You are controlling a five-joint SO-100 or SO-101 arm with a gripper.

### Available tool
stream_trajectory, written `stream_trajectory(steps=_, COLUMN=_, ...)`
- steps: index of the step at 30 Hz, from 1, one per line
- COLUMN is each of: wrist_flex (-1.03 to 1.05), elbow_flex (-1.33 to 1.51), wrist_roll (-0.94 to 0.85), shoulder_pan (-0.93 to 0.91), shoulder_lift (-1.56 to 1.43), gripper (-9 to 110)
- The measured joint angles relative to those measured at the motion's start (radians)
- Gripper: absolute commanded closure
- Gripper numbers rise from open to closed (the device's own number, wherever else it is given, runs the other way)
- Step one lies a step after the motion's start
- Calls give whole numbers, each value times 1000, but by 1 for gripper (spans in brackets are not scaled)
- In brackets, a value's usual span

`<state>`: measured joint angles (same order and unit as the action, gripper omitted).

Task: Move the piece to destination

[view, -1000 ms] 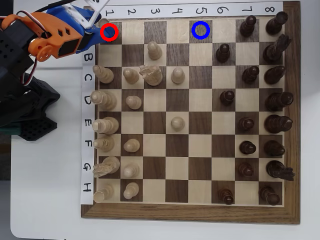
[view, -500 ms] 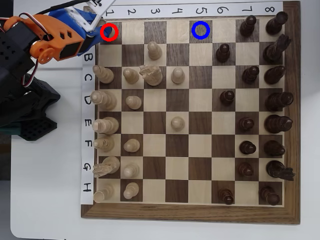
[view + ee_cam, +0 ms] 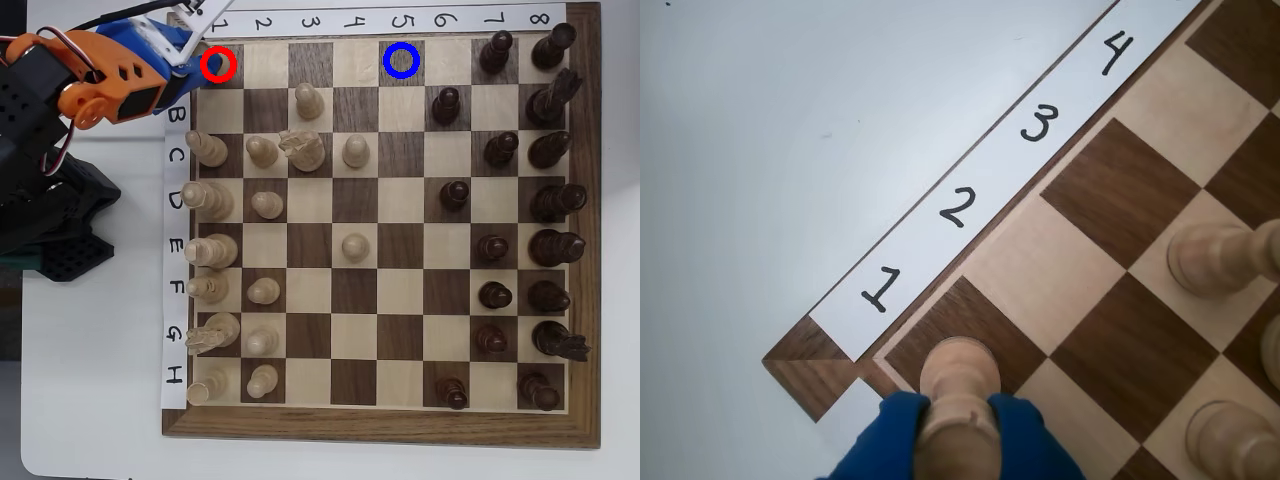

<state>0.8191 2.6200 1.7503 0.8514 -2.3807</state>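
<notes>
The piece [image 3: 958, 368], pale cream with a flat round top, is at the bottom of the wrist view, over the dark corner square beside label 1. My gripper [image 3: 958, 410] has blue fingers [image 3: 890, 430] pressed against both its sides, shut on it. In the overhead view the gripper [image 3: 195, 52] reaches over the red ring [image 3: 218, 64] at the board's top left and hides the piece. The destination, a dark square with a blue ring [image 3: 401, 60], lies in the same top row, several squares to the right.
Pale pieces stand close by [image 3: 1215, 258] [image 3: 1230, 435]. In the overhead view a pale piece [image 3: 308, 100] stands one row below the top row, and dark pieces [image 3: 446, 103] [image 3: 497, 50] stand just right of the blue ring. A white number strip [image 3: 960, 205] borders the board.
</notes>
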Motion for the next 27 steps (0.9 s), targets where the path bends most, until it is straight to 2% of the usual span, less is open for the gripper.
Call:
stream_trajectory(steps=8, wrist_flex=109, elbow_flex=-66, wrist_roll=0, shoulder_pan=-20, shoulder_lift=-6, gripper=101)
stream_trajectory(steps=27, wrist_flex=307, elbow_flex=-446, wrist_roll=0, shoulder_pan=-37, shoulder_lift=26, gripper=101)
